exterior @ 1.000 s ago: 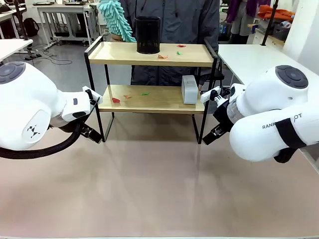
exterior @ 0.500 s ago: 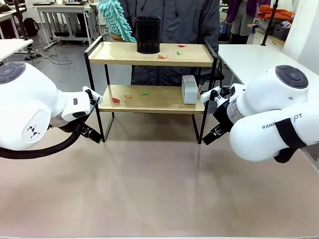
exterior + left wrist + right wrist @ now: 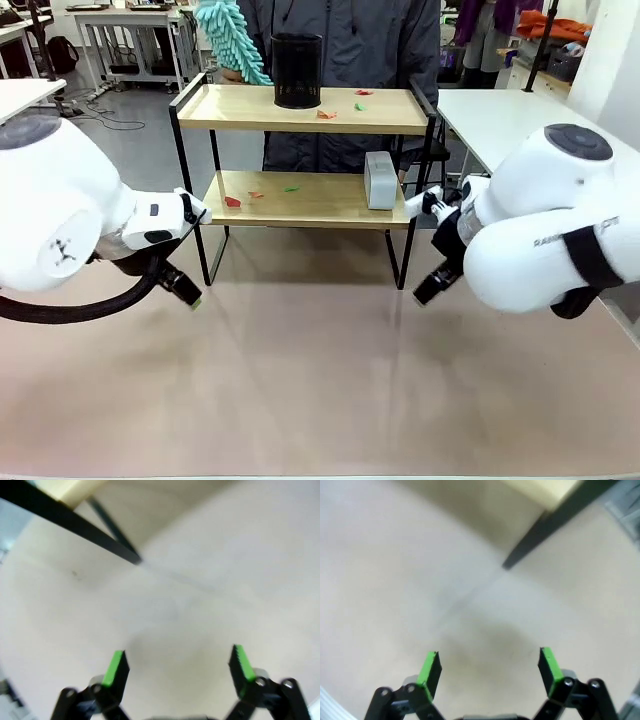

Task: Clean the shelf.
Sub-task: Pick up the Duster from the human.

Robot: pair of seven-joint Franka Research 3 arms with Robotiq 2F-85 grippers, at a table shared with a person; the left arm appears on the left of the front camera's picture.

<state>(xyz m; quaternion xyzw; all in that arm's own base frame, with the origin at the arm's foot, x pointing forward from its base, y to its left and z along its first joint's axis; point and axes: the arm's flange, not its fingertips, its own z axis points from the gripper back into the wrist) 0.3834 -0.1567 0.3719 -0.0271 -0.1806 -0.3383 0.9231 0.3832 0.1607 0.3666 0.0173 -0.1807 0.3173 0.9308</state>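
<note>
Worktop [image 3: 300, 390]: shelf [image 3: 305, 198] stands at its far edge, mid, long axis left-right. Left gripper [image 3: 178, 662] is low by the shelf's front left leg, right gripper [image 3: 489, 664] by the front right leg, about equally near. Both sets of fingers are wide apart and hold nothing. Wrist views are blurred, with the shelf cut to a leg and a board corner.

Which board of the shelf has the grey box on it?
The lower board, where the grey box stands at the right end; the upper board holds the black mesh cup instead.

One shelf [image 3: 240, 108], cup [image 3: 297, 70], box [image 3: 380, 180], duster [image 3: 232, 35]; six scraps [image 3: 232, 201].
</note>
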